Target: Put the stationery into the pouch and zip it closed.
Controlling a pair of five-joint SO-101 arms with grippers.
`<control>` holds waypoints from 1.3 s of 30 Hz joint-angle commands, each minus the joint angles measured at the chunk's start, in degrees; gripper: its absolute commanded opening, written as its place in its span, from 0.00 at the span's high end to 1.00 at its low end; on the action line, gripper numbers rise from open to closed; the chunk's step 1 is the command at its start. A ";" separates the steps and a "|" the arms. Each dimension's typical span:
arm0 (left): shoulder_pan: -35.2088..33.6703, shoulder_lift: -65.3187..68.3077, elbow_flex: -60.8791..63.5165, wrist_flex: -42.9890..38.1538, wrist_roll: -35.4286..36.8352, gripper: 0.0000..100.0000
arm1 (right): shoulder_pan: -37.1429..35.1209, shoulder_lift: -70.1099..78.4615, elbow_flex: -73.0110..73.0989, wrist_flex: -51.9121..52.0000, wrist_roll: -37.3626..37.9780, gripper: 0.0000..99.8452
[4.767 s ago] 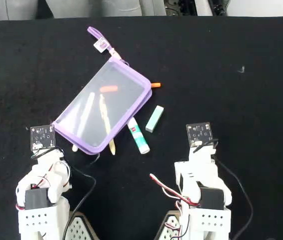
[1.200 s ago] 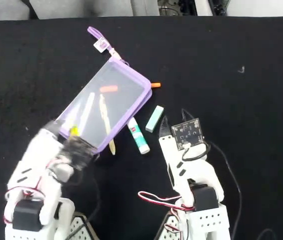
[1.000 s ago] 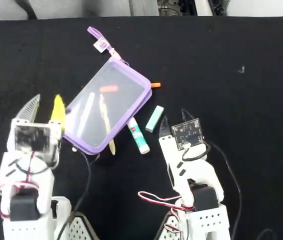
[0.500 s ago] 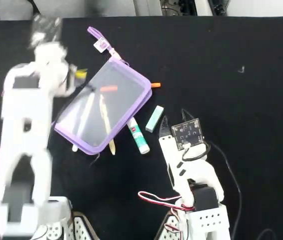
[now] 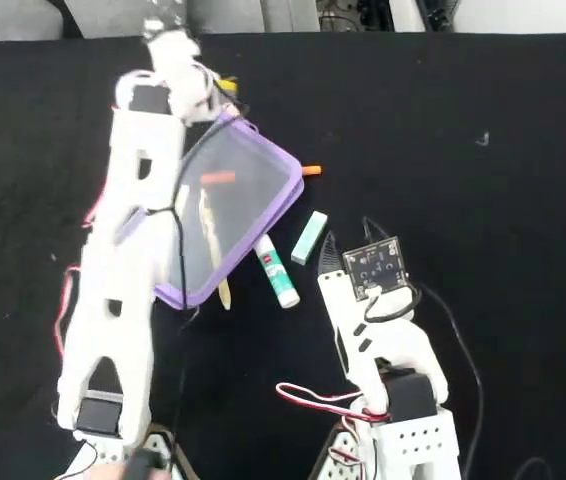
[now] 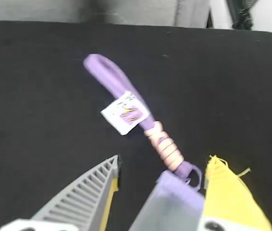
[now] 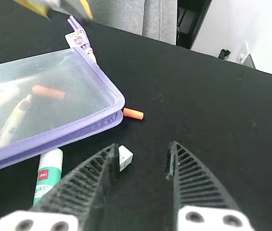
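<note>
The pouch (image 5: 248,200), clear with a purple border, lies slantwise on the black table (image 5: 483,200), and a short orange stick (image 5: 217,178) and pale long pieces (image 5: 206,222) show through its face. Its zip strap (image 6: 108,77), carrying a small tag (image 6: 125,113), trails off the far corner. Just outside the near long edge lie a glue stick (image 5: 277,270) and a mint eraser (image 5: 309,238), close together, with an orange piece (image 5: 311,170) beside the pouch's side edge. The left arm stretches far across the table, and its left hand (image 6: 160,190) is spread wide with that far pouch corner between the fingers. The right hand (image 7: 142,148) hangs low near the eraser, fingers spread and holding nothing
</note>
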 commanded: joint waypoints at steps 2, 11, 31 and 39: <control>2.68 11.96 -14.20 -4.22 0.35 0.71 | -0.44 -4.88 -0.31 -1.58 -0.26 0.82; 1.98 13.63 -7.52 -5.01 0.26 0.71 | -0.44 -4.88 -0.31 -1.58 -0.26 0.82; 2.77 9.76 -15.78 28.57 -10.20 0.95 | -0.44 -4.88 -0.31 -2.29 -0.18 0.82; 1.27 -6.51 -15.78 24.00 -9.93 0.97 | -0.44 -4.88 -0.31 -2.29 -0.18 0.82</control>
